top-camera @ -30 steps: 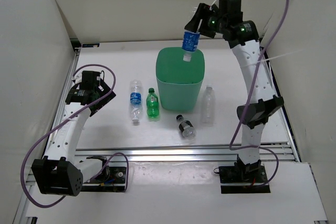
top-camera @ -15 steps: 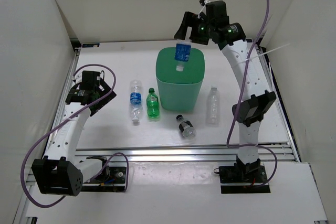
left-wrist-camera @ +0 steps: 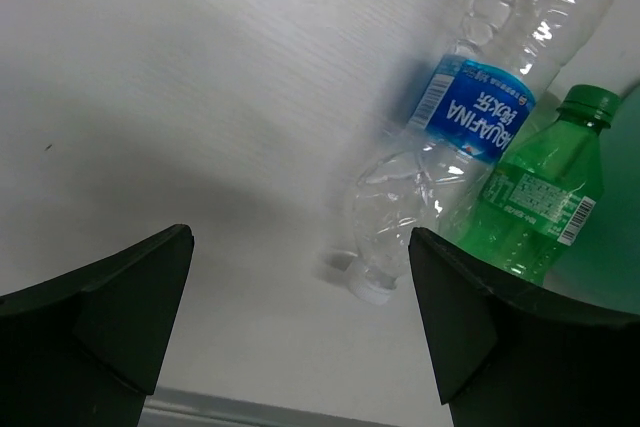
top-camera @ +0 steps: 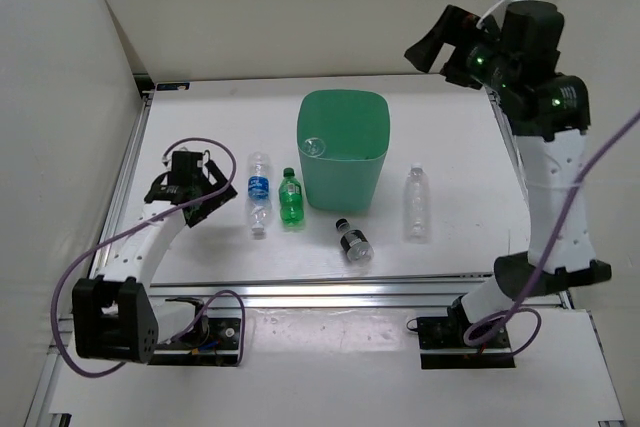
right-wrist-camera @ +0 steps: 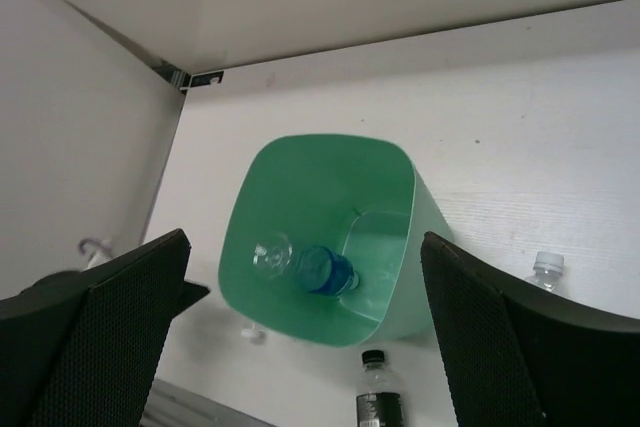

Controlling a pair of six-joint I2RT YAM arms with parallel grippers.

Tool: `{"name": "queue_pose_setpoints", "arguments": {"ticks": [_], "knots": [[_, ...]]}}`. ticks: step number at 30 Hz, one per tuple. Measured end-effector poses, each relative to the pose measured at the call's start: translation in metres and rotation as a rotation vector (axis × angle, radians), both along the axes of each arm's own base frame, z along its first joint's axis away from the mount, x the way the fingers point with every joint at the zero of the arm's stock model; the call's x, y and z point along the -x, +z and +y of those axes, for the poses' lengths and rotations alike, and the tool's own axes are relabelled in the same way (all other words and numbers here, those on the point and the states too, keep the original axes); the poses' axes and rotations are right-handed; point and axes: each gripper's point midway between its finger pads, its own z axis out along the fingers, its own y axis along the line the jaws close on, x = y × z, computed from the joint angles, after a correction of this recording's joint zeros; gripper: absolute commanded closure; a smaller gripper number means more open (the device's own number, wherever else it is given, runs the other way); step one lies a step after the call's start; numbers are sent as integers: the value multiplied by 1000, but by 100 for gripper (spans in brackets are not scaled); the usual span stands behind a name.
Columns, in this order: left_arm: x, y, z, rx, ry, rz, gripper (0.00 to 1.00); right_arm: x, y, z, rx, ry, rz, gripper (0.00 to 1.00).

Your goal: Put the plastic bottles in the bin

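Observation:
The mint-green bin (top-camera: 345,185) stands mid-table. One clear bottle with a blue label (right-wrist-camera: 312,267) lies inside the bin (right-wrist-camera: 300,147), its clear base (top-camera: 313,146) showing from above. My right gripper (top-camera: 437,50) hovers high to the bin's right, open and holding nothing (right-wrist-camera: 305,337). On the table lie another blue-label bottle (top-camera: 259,192), a green bottle (top-camera: 290,198), a short dark-capped bottle (top-camera: 353,241) and a plain clear bottle (top-camera: 417,204). My left gripper (top-camera: 212,195) is open just left of the blue-label bottle (left-wrist-camera: 480,112) and the green bottle (left-wrist-camera: 535,207), touching neither (left-wrist-camera: 300,327).
White walls enclose the table on the left, back and right. An aluminium rail (top-camera: 350,292) runs along the near edge, with a rail down the left side (top-camera: 128,182). The dark-capped bottle (right-wrist-camera: 375,392) and the clear bottle (right-wrist-camera: 545,269) lie near the bin's base.
My right gripper opened and let go of the blue-label bottle, which dropped into the bin; that arm then swung back to the right. My left gripper shifted nearer the bottles on the table.

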Motion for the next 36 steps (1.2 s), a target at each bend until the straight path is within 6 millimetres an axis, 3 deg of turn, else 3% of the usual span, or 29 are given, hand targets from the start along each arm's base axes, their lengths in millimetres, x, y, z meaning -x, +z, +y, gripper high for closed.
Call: {"name": "queue_pose_setpoints", "arguments": {"ticks": [2, 5, 13, 19, 24, 32, 35, 36], "knots": [[-12, -8, -11, -2, -64, -10, 0, 17, 10, -4, -5, 4, -16, 0], [-29, -19, -31, -9, -165, -19, 0, 31, 4, 1, 1, 40, 16, 0], [-79, -24, -63, -27, -315, -77, 0, 17, -48, 11, 40, 81, 196, 0], [-104, -25, -74, -19, -336, -103, 0, 19, -51, 8, 35, 102, 216, 0], [-125, -37, -84, 9, -336, -90, 1, 18, -51, 3, 26, 104, 217, 0], [-125, -71, -89, 56, -295, -6, 19, 20, -50, 5, 23, 128, 216, 0], [-124, -74, -92, 74, -286, 6, 35, 20, -50, 6, 22, 133, 216, 0], [-124, -74, -92, 77, -286, 5, 45, 20, -50, 6, 23, 133, 215, 0]]}}
